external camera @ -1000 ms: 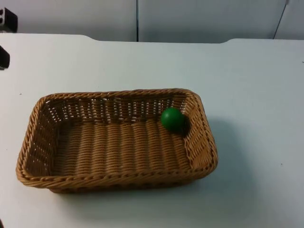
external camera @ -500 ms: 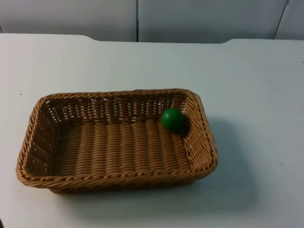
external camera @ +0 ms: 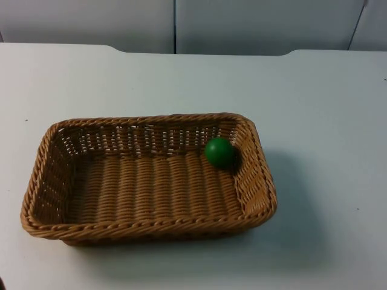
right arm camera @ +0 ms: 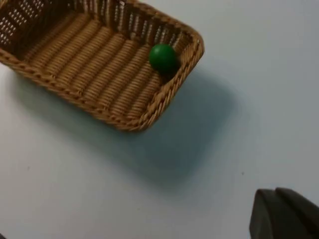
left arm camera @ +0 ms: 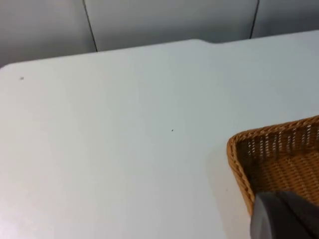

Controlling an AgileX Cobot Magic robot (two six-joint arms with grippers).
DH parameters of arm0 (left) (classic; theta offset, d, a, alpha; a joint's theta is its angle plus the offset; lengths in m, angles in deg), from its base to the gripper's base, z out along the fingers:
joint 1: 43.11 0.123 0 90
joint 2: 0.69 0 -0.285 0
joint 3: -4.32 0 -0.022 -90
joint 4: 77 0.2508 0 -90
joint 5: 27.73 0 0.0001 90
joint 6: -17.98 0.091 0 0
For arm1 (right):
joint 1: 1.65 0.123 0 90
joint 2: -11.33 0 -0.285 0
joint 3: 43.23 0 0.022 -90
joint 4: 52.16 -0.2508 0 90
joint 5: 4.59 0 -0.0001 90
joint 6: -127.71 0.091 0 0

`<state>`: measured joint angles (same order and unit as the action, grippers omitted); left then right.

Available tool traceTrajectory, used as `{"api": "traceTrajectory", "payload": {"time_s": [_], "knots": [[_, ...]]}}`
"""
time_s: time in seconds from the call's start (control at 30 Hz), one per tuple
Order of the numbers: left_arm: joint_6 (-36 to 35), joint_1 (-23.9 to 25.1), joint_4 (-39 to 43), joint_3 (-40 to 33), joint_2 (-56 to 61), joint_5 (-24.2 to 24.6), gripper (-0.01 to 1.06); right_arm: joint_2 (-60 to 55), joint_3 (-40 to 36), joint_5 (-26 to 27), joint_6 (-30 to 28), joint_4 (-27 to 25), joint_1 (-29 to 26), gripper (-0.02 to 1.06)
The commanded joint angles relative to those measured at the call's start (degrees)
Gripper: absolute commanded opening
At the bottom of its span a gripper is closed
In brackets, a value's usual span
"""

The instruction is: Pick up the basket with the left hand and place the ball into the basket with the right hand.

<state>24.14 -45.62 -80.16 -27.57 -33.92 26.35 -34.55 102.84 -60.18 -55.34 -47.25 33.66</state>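
Note:
A brown woven basket (external camera: 151, 119) rests flat on the white table, left of centre in the top view. A green ball (external camera: 219, 151) lies inside it, against the far right corner. The right wrist view takes in the basket (right arm camera: 149, 112) and the ball (right arm camera: 162, 57) from a distance, with my right gripper (right arm camera: 284, 214) well back from them over bare table. The left gripper (left arm camera: 286, 216) hovers high above the table, well clear of the basket (left arm camera: 239, 144).
The white table (external camera: 326, 109) runs back to the grey partition wall (external camera: 242, 24). Bare table surrounds the basket on every side.
A second ago part of the left arm stood at the top view's upper left edge; it has since drawn out of that view. Basket and ball have not moved.

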Motion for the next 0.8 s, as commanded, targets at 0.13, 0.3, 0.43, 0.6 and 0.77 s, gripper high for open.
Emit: {"api": "traceTrajectory", "payload": {"time_s": [0.13,0.3,0.43,0.6,0.77], "knots": [[4.5,0.1,-4.9,-0.6,2.7,2.6,0.00,13.7,-7.4,0.5,-5.6,-5.6,-0.1,0.00],[10.0,0.1,-12.5,-8.2,5.6,1.5,0.00,23.7,-10.6,-1.0,-6.4,-9.9,-0.1,0.00],[11.9,0.1,-15.0,-12.4,9.2,1.1,0.00,29.2,-12.3,-4.6,-6.4,-11.2,-0.1,0.00],[11.9,0.1,-13.9,-13.4,15.2,2.5,0.00,34.4,-12.4,-6.9,-6.0,-11.2,-0.1,0.00],[11.1,0.1,-11.8,-13.4,20.2,3.8,0.00,38.1,-12.4,-5.8,-6.0,-11.2,-0.4,0.00]]}}
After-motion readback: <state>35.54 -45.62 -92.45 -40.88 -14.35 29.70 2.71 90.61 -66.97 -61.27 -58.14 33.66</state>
